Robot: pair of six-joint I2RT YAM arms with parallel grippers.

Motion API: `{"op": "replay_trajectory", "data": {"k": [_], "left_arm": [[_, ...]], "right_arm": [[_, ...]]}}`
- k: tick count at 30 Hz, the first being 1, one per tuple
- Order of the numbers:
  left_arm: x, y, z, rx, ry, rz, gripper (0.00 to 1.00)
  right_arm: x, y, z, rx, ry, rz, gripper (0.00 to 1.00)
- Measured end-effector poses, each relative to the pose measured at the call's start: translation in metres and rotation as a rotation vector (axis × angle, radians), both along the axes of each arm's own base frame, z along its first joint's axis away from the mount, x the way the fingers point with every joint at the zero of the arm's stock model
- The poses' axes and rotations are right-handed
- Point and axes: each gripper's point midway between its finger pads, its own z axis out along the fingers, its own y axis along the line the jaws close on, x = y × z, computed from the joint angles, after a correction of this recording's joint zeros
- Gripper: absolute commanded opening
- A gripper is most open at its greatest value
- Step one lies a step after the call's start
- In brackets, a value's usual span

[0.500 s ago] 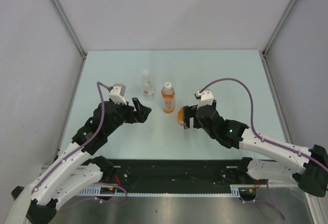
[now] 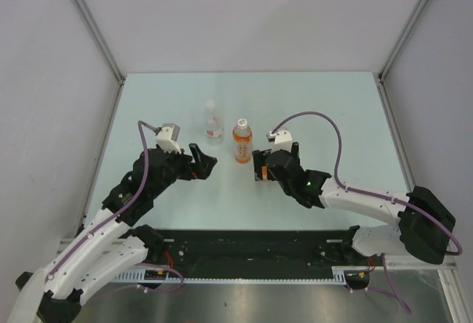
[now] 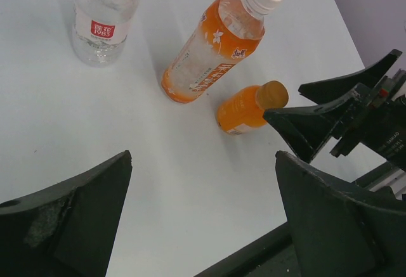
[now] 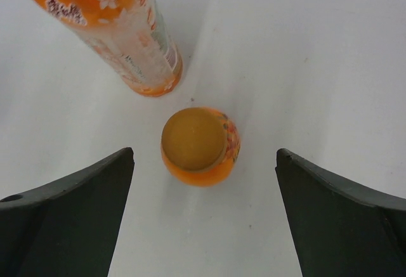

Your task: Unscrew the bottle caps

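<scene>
Barely shows the squat orange bottle (image 4: pixel 219 163) from above, masked beneath the right gripper (image 2: pixel 258 168) poised over its orange cap (image 4: pixel 192 139), jaws spread wide and touching nothing; holds the left gripper (image 2: pixel 205 162) equally agape, angled toward the upright tall bottle (image 2: pixel 242 142) and clear bottle (image 2: pixel 213 127).

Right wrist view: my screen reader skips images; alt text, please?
A short orange bottle, its orange cap on, stands on the pale table, seen from above between the dark fingers of the open right gripper. A taller orange-drink bottle stands just beyond it.
</scene>
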Motion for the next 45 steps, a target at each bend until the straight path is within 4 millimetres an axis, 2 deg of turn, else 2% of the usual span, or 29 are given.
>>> {"op": "replay_trajectory", "data": {"k": [3, 5, 10, 16, 20, 29, 33, 35, 38, 39, 40, 41, 45], "left_arm": [[0.000, 0.000, -0.001, 0.002, 0.002, 0.000, 1.00], [0.000, 0.000, -0.001, 0.003, 0.004, 0.000, 1.00], [-0.001, 0.000, -0.001, 0.004, 0.005, 0.000, 1.00], [0.000, 0.000, -0.003, 0.007, 0.010, 0.000, 1.00], [0.001, -0.001, -0.006, 0.013, 0.019, -0.001, 1.00], [0.001, -0.001, -0.011, 0.020, 0.029, -0.001, 1.00], [0.001, -0.001, -0.011, 0.020, 0.028, -0.001, 1.00], [0.000, -0.001, -0.010, 0.018, 0.027, -0.004, 0.99], [-0.006, -0.008, -0.005, -0.005, 0.018, -0.056, 0.91], [-0.012, -0.016, 0.002, -0.032, 0.002, -0.111, 0.92], [-0.015, -0.021, 0.008, -0.056, -0.015, -0.147, 1.00], [-0.020, -0.029, 0.017, -0.084, -0.037, -0.194, 1.00], [-0.041, -0.058, 0.043, -0.150, -0.100, -0.365, 1.00]], "right_arm": [[0.012, -0.001, -0.004, 0.011, -0.006, -0.029, 0.90], [0.018, -0.002, -0.006, 0.019, -0.006, -0.044, 0.82], [0.025, 0.000, -0.009, 0.037, -0.004, -0.050, 0.71], [0.023, 0.005, -0.012, 0.050, 0.005, -0.028, 0.68], [0.019, 0.005, -0.019, 0.050, 0.021, -0.014, 0.62], [0.016, 0.008, -0.022, 0.067, 0.032, 0.004, 0.32], [0.012, 0.003, -0.017, 0.073, 0.028, 0.004, 0.25], [0.007, -0.001, -0.006, 0.086, 0.019, 0.007, 0.22], [-0.002, -0.009, 0.025, 0.154, -0.013, 0.008, 0.17], [-0.008, -0.014, 0.042, 0.198, -0.032, 0.013, 0.16], [-0.013, -0.018, 0.058, 0.243, -0.055, 0.017, 0.13], [-0.019, -0.022, 0.076, 0.296, -0.079, 0.028, 0.02], [-0.043, -0.042, 0.148, 0.515, -0.178, 0.072, 0.00]]}}
